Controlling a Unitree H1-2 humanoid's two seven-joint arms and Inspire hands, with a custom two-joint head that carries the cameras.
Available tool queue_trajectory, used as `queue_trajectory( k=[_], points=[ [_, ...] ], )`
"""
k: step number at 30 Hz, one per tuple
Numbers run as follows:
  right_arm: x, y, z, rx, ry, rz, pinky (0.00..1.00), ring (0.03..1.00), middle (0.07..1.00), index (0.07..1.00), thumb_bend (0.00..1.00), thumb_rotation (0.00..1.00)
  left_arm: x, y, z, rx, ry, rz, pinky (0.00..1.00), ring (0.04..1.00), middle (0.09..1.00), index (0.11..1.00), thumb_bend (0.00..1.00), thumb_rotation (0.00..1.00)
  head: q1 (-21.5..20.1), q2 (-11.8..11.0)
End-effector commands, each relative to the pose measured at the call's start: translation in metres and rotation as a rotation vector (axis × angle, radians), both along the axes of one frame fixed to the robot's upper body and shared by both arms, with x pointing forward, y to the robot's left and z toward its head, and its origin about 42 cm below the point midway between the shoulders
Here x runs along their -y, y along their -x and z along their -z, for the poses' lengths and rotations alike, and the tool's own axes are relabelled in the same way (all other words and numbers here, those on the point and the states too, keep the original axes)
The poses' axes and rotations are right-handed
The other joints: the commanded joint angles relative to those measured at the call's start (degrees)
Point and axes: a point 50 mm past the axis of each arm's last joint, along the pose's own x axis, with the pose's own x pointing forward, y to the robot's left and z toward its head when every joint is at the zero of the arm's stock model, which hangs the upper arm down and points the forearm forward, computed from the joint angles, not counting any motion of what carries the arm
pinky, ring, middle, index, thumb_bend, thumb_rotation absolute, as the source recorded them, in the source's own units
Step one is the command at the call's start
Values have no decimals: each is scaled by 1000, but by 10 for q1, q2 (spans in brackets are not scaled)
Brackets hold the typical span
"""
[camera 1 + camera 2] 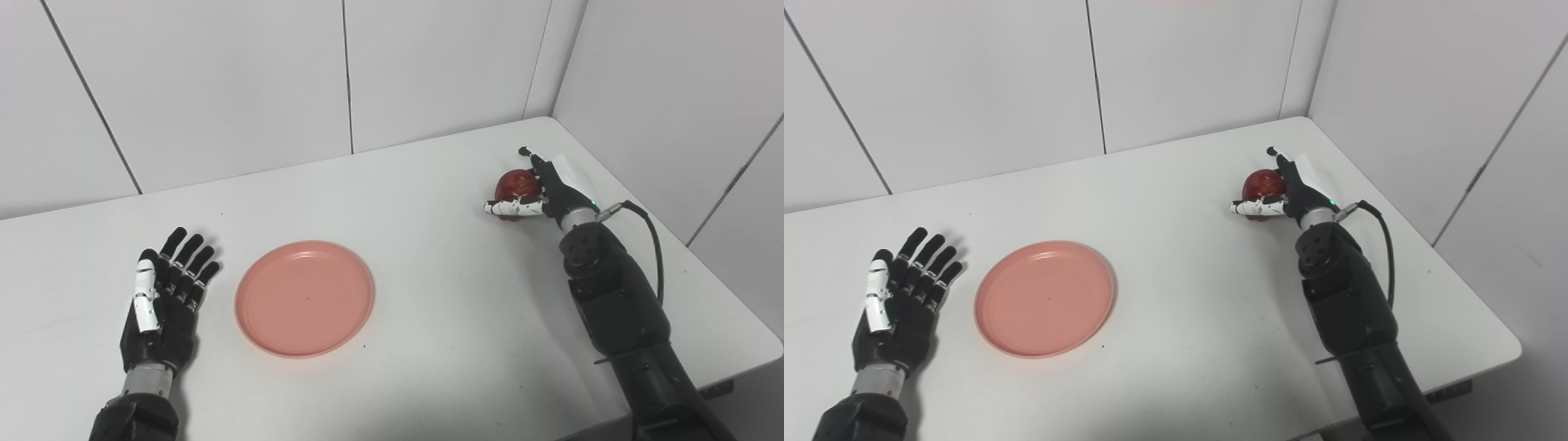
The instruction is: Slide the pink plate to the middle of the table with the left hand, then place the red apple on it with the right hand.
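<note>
Fingers (pixel 531 160) of right hand (pixel 542 190) cup glossy round apple (pixel 516 184); smooth round plate (pixel 304 298) apart.

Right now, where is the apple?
The apple sits at the table's far right, near the back corner, with the right hand around it, well away from the plate.

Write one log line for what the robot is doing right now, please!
left hand: open, beside pink plate | right hand: fingers around red apple, far right | apple not yet on plate
</note>
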Motion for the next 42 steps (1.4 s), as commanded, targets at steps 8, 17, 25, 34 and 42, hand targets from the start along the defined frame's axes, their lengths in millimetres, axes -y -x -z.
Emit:
queue_trajectory(
  k=[8, 17, 25, 34, 42],
  points=[
    [0, -18, -25, 154, 35, -1, 535, 597, 643, 654, 813, 204, 1, 7, 12, -78, -7, 1, 871, 869, 869, 848, 362, 1000, 1, 2],
    [3, -29, -19, 183, 43, 0, 449, 519, 564, 519, 619, 139, 2, 7, 11, -78, -13, 1, 869, 868, 870, 850, 358, 1000, 3, 3],
    [6, -32, -14, 170, 64, 13, 396, 471, 519, 486, 515, 134, 2, 7, 12, -78, -15, -4, 866, 867, 867, 846, 364, 1000, 2, 4],
    [10, -29, -17, 185, 62, 35, 365, 438, 492, 485, 516, 134, 2, 6, 13, -76, -19, -1, 876, 873, 870, 849, 365, 1000, 2, 4],
    [-1, -21, -36, 228, 78, 9, 398, 472, 519, 486, 516, 135, 3, 7, 13, -80, -15, -3, 874, 870, 869, 850, 362, 1000, 9, 2]
  ],
)
